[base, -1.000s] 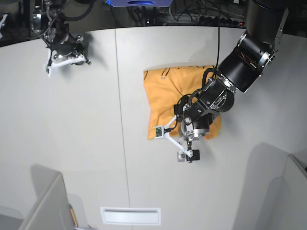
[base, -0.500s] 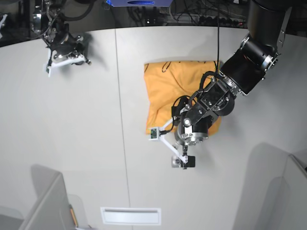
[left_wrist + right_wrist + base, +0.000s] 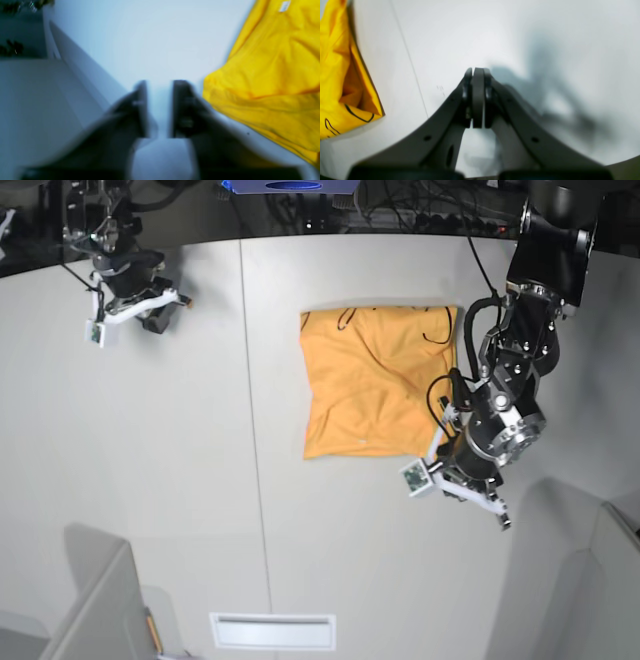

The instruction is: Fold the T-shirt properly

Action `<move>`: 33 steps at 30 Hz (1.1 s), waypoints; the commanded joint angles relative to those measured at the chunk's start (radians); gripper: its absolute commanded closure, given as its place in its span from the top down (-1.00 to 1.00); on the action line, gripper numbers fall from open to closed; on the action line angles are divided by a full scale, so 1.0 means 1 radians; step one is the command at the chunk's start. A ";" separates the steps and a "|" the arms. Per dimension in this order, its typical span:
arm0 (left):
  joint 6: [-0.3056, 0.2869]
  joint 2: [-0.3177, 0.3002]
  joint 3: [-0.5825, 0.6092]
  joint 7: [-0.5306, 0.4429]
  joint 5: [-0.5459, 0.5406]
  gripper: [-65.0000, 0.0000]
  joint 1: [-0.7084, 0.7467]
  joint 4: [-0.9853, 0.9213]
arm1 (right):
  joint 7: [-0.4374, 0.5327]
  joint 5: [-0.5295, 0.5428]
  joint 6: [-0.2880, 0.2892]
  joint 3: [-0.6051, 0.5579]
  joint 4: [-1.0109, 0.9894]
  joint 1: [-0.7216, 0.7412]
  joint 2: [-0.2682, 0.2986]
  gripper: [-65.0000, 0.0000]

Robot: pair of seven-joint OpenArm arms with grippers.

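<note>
The light orange-yellow T-shirt lies folded into a rough square in the middle of the white table, with dark squiggle marks along its far edge. My left gripper hovers just off the shirt's near right corner. In the left wrist view it is blurred, slightly open and empty over bare table, with the T-shirt to its right. My right gripper is at the far left of the table, away from the shirt. In the right wrist view it is shut and empty, with a corner of the T-shirt at the left.
Grey partition panels stand at the near left and near right. A flat slot sits in the table near the front edge. A seam runs front to back, left of the shirt. Cables and equipment lie behind the table.
My left arm has swung right, from over the shirt's near left edge to beside its near right corner. Most of the shirt now shows. My right gripper shifted slightly.
</note>
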 commanded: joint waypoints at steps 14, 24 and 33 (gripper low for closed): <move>0.006 -0.006 -0.691 -0.866 -0.366 -1.00 0.607 0.018 | 0.864 -0.573 0.210 -0.020 0.004 -0.311 -0.214 -1.00; 0.006 0.071 -0.716 -1.360 -0.368 -1.00 1.032 -0.103 | 1.092 -0.574 0.208 -0.029 -0.120 -0.527 -0.220 -1.00; 0.006 0.120 -0.679 -1.578 -0.359 -1.00 1.206 -0.380 | 1.092 -0.574 0.208 -0.031 -0.175 -0.708 -0.220 -1.00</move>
